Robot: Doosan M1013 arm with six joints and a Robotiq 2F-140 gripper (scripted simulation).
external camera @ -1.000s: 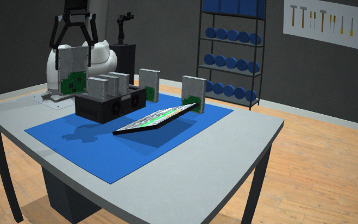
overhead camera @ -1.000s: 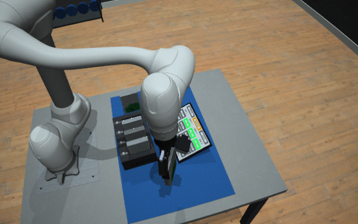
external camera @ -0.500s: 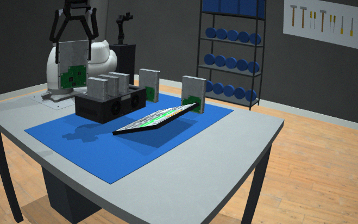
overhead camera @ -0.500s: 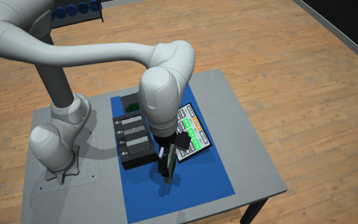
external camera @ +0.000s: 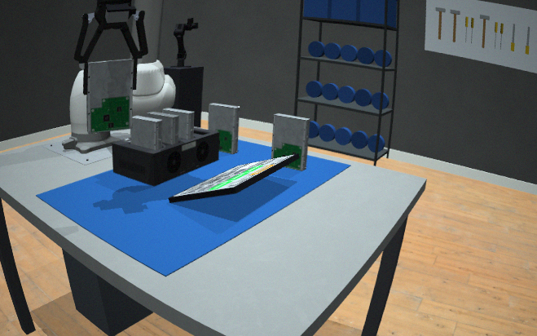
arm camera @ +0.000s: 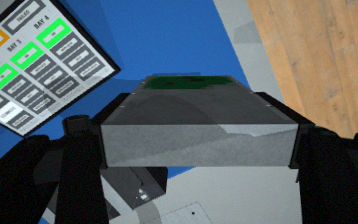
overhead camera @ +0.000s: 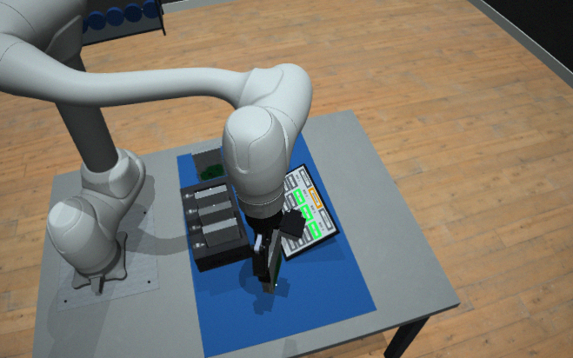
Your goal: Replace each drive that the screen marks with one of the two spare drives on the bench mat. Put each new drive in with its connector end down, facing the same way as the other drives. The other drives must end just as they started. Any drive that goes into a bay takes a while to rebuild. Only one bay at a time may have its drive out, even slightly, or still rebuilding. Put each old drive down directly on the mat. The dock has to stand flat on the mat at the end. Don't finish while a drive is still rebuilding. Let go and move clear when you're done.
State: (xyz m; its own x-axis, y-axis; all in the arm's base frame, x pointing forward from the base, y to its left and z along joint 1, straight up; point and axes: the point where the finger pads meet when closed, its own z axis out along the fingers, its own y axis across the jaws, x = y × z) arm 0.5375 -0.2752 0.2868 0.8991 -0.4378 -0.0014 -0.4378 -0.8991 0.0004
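Observation:
My gripper (external camera: 110,88) (arm camera: 192,108) is shut on a drive (external camera: 109,77) (overhead camera: 272,257), gripped by its narrow edges and held upright, green board low, high above the mat (overhead camera: 323,284) (external camera: 169,233) beside the dock. The dock (overhead camera: 223,258) (external camera: 132,162) stands on the mat with three drives in it; the end bay at the right in the exterior camera looks empty. Two more drives stand upright on the mat, a nearer-dock drive (external camera: 222,118) (overhead camera: 207,161) and another drive (external camera: 290,131) behind the screen. The screen (overhead camera: 306,212) (arm camera: 80,75) shows green for bays 2, 3 and 4, an orange status box, and a white box in the bay 1 column.
The tilted screen stands beside the dock on the mat. The grey table (overhead camera: 399,248) (external camera: 324,229) surrounds the mat, and the robot's base (overhead camera: 88,248) stands on its left side in the top view. The forearm hides part of the dock side and mat there.

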